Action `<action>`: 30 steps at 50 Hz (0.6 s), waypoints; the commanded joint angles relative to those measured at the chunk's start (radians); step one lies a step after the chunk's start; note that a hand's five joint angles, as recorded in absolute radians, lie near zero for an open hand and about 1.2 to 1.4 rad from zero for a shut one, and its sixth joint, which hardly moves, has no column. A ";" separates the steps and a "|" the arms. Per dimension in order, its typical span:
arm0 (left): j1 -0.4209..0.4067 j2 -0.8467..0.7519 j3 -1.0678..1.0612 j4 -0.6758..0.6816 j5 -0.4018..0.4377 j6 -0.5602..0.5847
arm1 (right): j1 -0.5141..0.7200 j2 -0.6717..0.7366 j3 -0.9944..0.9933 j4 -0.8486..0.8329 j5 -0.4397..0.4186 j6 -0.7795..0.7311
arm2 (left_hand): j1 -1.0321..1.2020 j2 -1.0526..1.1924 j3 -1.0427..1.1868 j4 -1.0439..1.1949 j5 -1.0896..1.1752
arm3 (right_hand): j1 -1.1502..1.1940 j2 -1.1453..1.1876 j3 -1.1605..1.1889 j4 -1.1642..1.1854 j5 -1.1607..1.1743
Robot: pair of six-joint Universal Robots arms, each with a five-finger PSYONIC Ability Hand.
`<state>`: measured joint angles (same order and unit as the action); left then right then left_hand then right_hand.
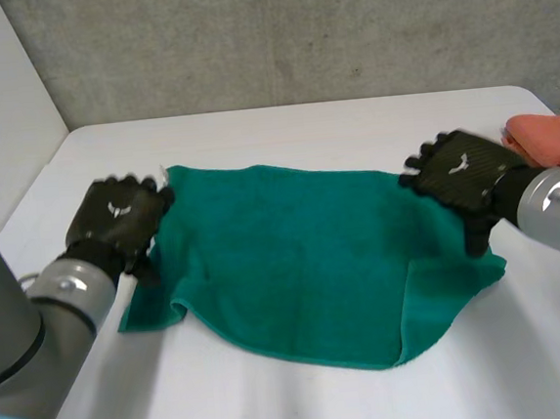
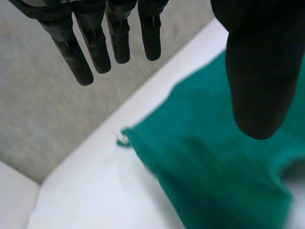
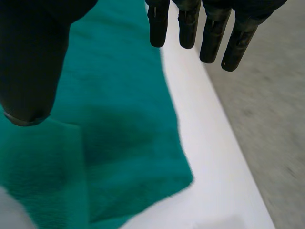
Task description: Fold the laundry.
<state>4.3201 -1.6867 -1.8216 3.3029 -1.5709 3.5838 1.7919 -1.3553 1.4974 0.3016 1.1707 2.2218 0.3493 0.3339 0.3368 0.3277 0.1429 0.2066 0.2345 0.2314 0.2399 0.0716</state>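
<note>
we see the green towel (image 1: pixel 294 257) spread on the table (image 1: pixel 302 129). the left hand (image 1: pixel 119 219) is at its far left corner and the right hand (image 1: pixel 463 174) at its far right corner. both have straight fingers and thumbs apart, gripping nothing. an orange cloth (image 1: pixel 548 137) lies just beyond the right hand.

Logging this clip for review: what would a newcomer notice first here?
A green towel lies spread across the white table, rumpled at its near corners. The left hand and right hand are at its two far corners, both open and holding nothing. An orange cloth sits beyond the right hand at the table's edge.
</note>
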 commanded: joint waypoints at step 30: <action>0.066 -0.037 -0.117 -0.011 0.022 -0.151 | 0.080 0.303 0.038 -0.079 0.083 -0.243 | 0.029 0.044 0.041 0.050 0.061 | 0.538 0.510 0.514 0.505 0.499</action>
<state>4.3861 -1.7133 -1.9377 3.2922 -1.5493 3.4315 1.8796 -1.0713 1.5397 0.2231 1.2553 1.9789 0.3493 0.3340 0.3369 0.3293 0.1465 0.4736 0.5565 0.5558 0.5530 0.3535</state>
